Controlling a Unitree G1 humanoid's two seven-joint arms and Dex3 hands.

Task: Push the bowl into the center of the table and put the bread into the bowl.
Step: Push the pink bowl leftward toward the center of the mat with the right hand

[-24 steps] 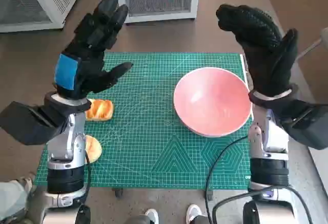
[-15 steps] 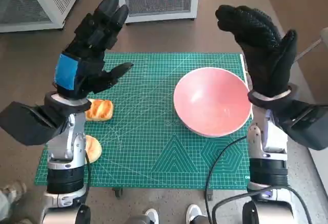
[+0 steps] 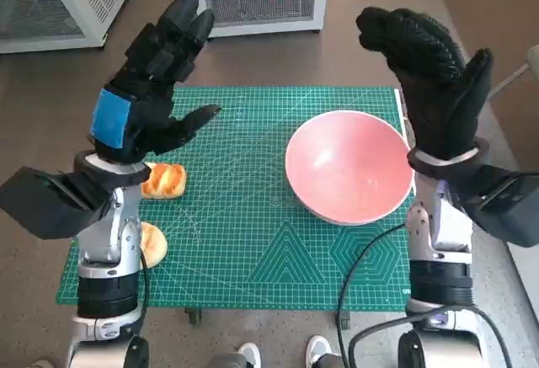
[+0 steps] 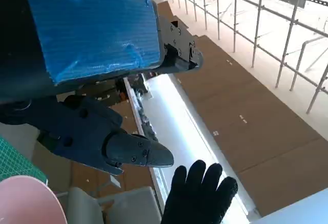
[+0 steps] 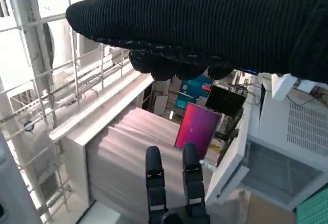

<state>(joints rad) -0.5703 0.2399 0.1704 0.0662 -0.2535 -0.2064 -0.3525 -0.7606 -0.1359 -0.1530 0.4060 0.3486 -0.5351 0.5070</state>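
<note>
the left hand (image 3: 150,82), blue tape on its back, is raised above the table with fingers spread and nothing in it; the gloved right hand (image 3: 434,77) stands upright and empty beside the far right edge, fingers apart; the pink bowl (image 3: 349,166) sits on the right half of the green cutting mat (image 3: 244,242); two pieces of bread (image 3: 162,180) lie at the mat's left edge, by the left forearm, well apart from the bowl.

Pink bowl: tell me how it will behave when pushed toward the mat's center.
The pink bowl looks smooth and rigid, so it should slide rather than flex. Its wide, rounded sides may let it rock or spin if pushed high. The green mat may add some grip.
</note>
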